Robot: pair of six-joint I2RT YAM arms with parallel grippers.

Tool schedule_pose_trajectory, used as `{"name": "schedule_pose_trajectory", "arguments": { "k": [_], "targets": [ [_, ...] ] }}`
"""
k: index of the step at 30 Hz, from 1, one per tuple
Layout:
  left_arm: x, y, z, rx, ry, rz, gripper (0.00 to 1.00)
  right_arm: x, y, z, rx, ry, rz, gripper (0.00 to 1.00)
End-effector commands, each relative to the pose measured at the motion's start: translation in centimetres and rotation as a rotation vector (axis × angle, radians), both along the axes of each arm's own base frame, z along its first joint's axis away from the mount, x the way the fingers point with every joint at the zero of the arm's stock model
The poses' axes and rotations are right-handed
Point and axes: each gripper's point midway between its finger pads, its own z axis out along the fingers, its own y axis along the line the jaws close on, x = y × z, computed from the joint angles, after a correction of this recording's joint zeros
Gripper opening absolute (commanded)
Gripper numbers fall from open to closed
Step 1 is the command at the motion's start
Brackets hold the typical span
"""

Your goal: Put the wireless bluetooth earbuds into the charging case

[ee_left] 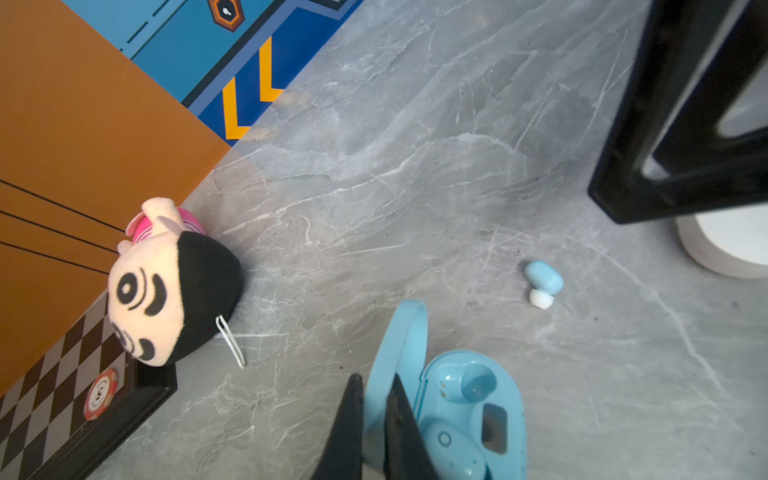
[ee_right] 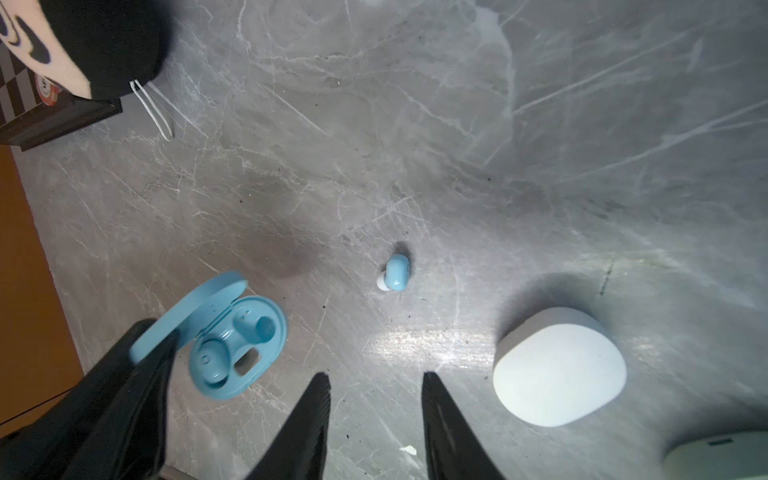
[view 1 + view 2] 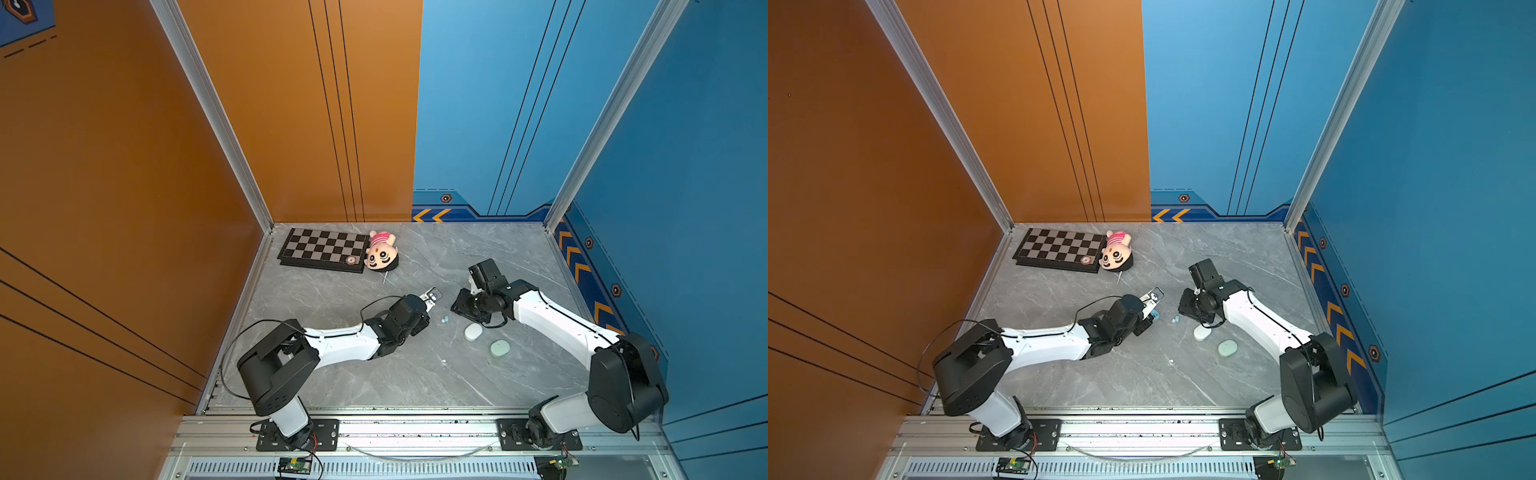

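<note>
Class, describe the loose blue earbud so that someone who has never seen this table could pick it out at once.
Start at the grey marble table and look near its middle. There, between the open blue case and the closed white case, lies the earbud. It is far smaller than either case, pale blue with a white tip.

The blue charging case (image 1: pixel 465 415) ran off the left wrist view's edge, and the white case (image 1: pixel 731 245) lay mostly out of frame too. The mint case (image 2: pixel 719 457) was cropped in the right wrist view; in both top views the blue earbud (image 3: pixel 445 319) (image 3: pixel 1176 319) was too small for detail
</note>
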Motion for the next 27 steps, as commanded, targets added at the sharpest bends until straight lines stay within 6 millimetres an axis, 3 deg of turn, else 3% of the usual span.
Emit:
{"name": "schedule_pose_trajectory", "arguments": {
  "k": [1, 8, 14, 27],
  "targets": [
    [-0.8, 1.0, 2.4, -0.135, 0.017, -0.017, 0.0, 0.0, -0.2, -0.7, -0.073, 0.035, 0.04, 0.41],
    [-2.7, 3.7, 5.0, -0.312, 0.054, -0.025, 0.0, -0.1, 0.4, -3.8, -0.169, 0.1, 0.112, 0.43],
    [-4.2, 3.8, 5.1, -0.368, 0.101, -0.062, 0.0, 0.6, 0.6, -5.6, -0.174, 0.122, 0.114, 0.38],
    [-3.6, 3.0, 5.5, -0.358, 0.093, -0.07, 0.0, 2.1, 1.5, -7.2, -0.129, 0.143, 0.089, 0.31]
  ]
}}
